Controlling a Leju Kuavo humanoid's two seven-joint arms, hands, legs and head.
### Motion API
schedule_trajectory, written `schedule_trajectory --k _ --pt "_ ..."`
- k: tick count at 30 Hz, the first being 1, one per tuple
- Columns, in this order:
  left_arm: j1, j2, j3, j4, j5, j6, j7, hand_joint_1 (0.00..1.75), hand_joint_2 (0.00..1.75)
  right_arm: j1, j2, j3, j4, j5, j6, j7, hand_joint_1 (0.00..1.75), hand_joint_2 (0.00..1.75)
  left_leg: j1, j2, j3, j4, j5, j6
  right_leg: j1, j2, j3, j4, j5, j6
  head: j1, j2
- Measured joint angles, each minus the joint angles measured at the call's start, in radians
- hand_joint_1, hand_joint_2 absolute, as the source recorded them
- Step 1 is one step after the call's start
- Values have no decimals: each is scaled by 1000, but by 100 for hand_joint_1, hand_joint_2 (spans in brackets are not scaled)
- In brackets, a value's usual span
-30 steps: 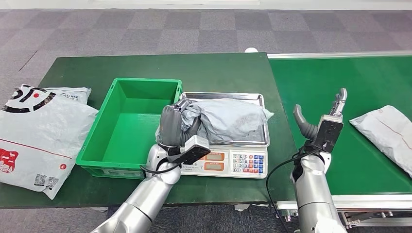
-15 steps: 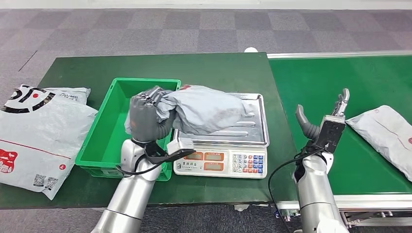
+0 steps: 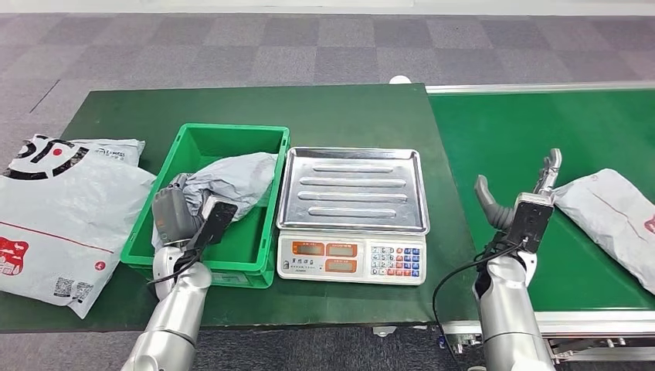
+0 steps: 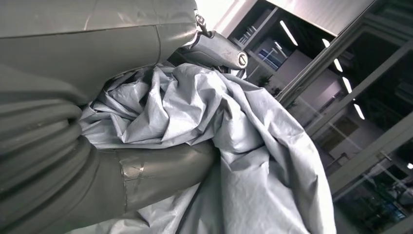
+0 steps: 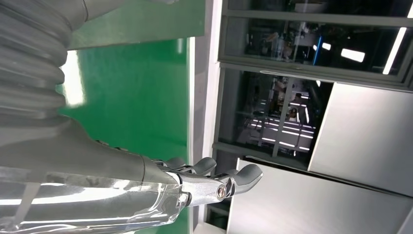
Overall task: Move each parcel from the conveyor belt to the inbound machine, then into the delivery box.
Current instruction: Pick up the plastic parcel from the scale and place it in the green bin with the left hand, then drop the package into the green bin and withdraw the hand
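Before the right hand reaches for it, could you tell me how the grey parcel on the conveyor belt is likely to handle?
The grey parcel on the conveyor belt is probably floppy: its wrap looks like creased soft film. It lies low and flat, so rolling seems unlikely. The smooth film may slip in the right hand, so gripping a fold might help.

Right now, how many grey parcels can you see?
4. One grey parcel is held by the left hand over the green delivery box; another parcel lies on the conveyor belt, and two more lie at the left of the table.
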Motion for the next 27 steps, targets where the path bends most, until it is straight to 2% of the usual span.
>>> schedule_trajectory --k 5,10,11,14,15,22,27 --pt "-7 6 9 24 4 0 10 175 175 4 0 0 -1 1 0 0 0 175 0 0 1 0 0 0 0 0 0 0 0 0 0 0" --pt "-28 16 10 74 26 -12 83 175 175 10 0 -1 -11 13 3 0 0 175 0 -1 6 -1 1 0 0 -3 6 0 0 0 0 0" --pt "-32 18 10 84 34 -21 95 168 175 11 0 -1 -13 16 4 0 0 175 0 -1 8 -1 1 0 0 -3 8 0 0 0 0 0" --pt "-39 22 7 104 76 -51 105 39 175 16 0 -4 -19 26 10 0 0 175 0 -2 11 -2 1 1 0 -4 12 0 -1 -1 0 0" --pt "-40 23 4 108 96 -60 98 2 175 17 0 -6 -19 29 13 0 0 175 0 -2 12 -2 1 1 0 -4 13 0 -1 -1 0 0" --pt "0 20 -55 63 307 -189 -45 0 175 18 0 -11 -20 36 23 0 0 175 0 -3 12 -1 4 1 0 -5 13 0 2 0 0 0" --pt "46 14 -145 -24 340 -213 -12 0 175 20 0 -11 -20 36 20 0 0 175 0 -2 8 0 4 1 0 -4 9 0 3 -1 0 0"
